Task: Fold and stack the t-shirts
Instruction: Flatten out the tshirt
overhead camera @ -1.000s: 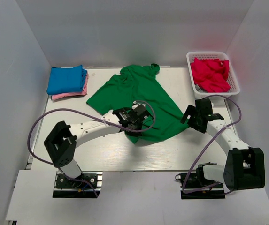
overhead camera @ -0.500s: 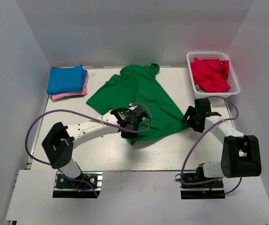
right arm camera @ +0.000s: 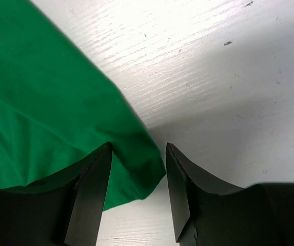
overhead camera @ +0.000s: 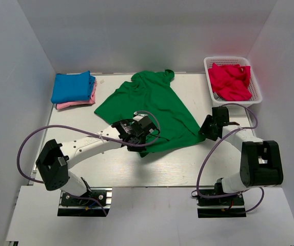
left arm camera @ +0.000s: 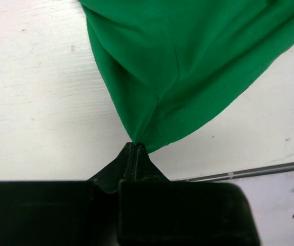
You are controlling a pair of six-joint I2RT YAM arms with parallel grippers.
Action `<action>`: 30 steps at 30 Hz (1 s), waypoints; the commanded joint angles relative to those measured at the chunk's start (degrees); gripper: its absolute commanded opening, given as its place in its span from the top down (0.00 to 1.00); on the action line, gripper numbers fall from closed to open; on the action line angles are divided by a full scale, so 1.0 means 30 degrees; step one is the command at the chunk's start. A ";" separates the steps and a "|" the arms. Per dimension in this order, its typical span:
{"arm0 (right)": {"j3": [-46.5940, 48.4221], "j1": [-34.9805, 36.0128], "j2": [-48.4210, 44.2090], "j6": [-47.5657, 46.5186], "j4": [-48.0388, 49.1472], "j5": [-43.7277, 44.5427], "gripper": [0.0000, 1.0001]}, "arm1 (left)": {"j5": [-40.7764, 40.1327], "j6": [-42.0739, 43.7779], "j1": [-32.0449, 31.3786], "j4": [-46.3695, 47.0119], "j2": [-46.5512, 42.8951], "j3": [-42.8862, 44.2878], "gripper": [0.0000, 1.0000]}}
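**Right arm closes in on the second hem corner**

The white table (overhead camera: 111, 169) carries the whole job. A folded blue t-shirt (overhead camera: 72, 86) sits on a pink t-shirt (overhead camera: 77, 104) at the far left. A red t-shirt (overhead camera: 230, 81) lies crumpled in the white basket (overhead camera: 228, 58) at the far right. The green t-shirt (overhead camera: 157, 102) is spread across the middle.

Over the last second the right gripper (right arm camera: 136, 148) has crept in toward the shirt's near-right hem corner, and its jaws have been narrowing. They now straddle that corner with a gap on each side, so the cloth is not yet pinched. The left gripper (left arm camera: 135, 147) is clenched on the near-left hem corner, the fabric bunching into a point at its tips. It has drifted slightly leftward, drawing the hem with it.

This likely means both bottom corners will soon be in hand, which is what a lift-and-fold of the hem toward the collar needs. The fold itself has not begun.

The shirt lies with its collar at the far edge of the table and its hem toward the arms. Its long axis runs far to near and leans a little, with the hem end swung to the right. The left sleeve fans out toward the folded pile, just short of it.
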 commanded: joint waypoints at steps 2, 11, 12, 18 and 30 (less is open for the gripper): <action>-0.0108 -0.0082 0.0230 -0.0178 0.0160 0.0428 0.48 | -0.1280 -0.0829 0.0131 -0.0579 -0.0884 -0.0285 1.00; -0.2040 -0.0082 -0.1176 -0.0676 -0.0162 -0.2669 0.48 | -0.2775 -0.2089 0.0131 -0.1547 -0.1939 -0.0666 1.00; -0.2273 -0.0053 -0.1322 -0.0590 -0.0018 -0.2909 0.48 | -0.3095 -0.2410 0.0131 -0.1723 -0.1939 -0.0666 1.00; -0.2978 -0.0054 -0.1938 -0.0764 0.0423 -0.6391 0.49 | -0.3333 -0.2941 0.0307 -0.2106 -0.2115 -0.1017 1.00; -0.3536 -0.0199 -0.3724 -0.1174 -0.0953 -0.4175 0.44 | -0.4093 -0.3527 0.0307 -0.2543 -0.2290 -0.1398 1.00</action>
